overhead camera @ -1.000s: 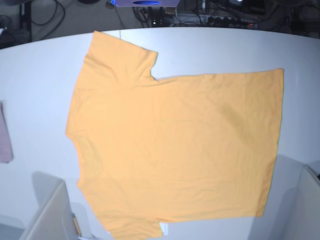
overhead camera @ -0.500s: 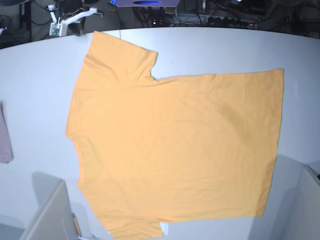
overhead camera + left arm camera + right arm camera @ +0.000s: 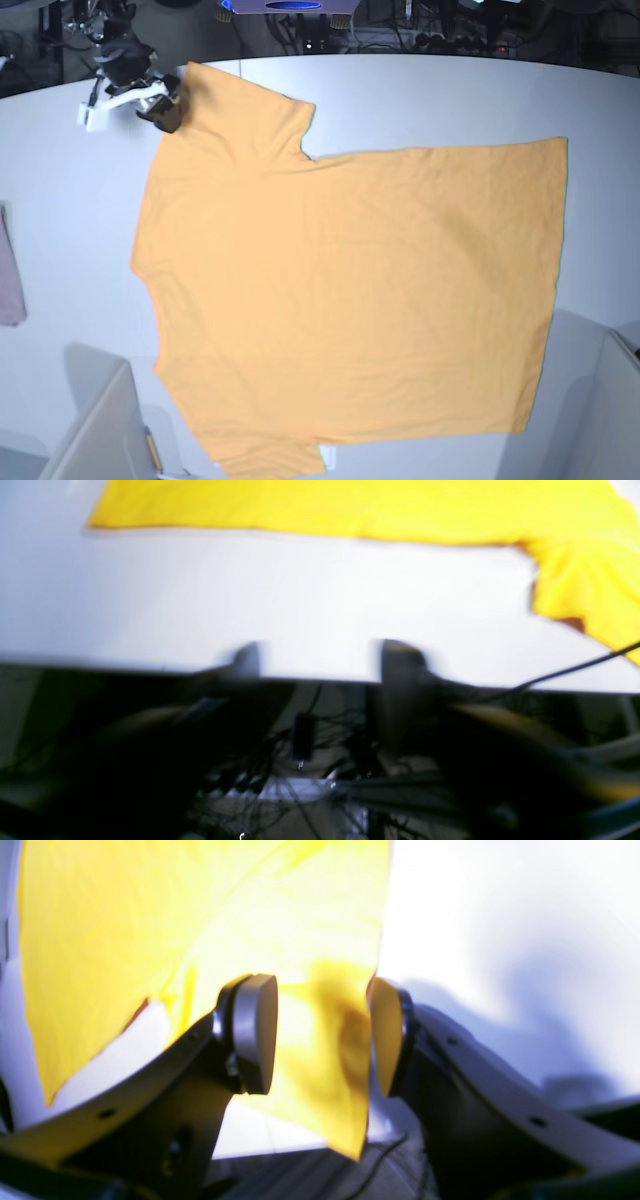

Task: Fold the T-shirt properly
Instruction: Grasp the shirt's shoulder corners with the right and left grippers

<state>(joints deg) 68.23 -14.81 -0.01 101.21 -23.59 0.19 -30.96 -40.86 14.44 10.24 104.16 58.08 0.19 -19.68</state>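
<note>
The soft orange-yellow T-shirt [image 3: 350, 290] lay flat, faintly creased, on the smooth white worktop [image 3: 70, 200]. The right tool [image 3: 322, 1035] hung spread over its sleeve edge; the blurred left tool [image 3: 320, 662] was spread too.

Table [image 3: 420, 100]: white, rounded top, fills most of the base view; curved far edge runs across the upper frame. Lighting: cool and even, soft grey shadows at lower left and lower right. Background beyond the far edge: dark, with tangled black cables [image 3: 440, 40] and a blue-lit device [image 3: 290, 8] at top centre. Small pinkish-mauve cloth [image 3: 10, 270] at the left edge.
</note>
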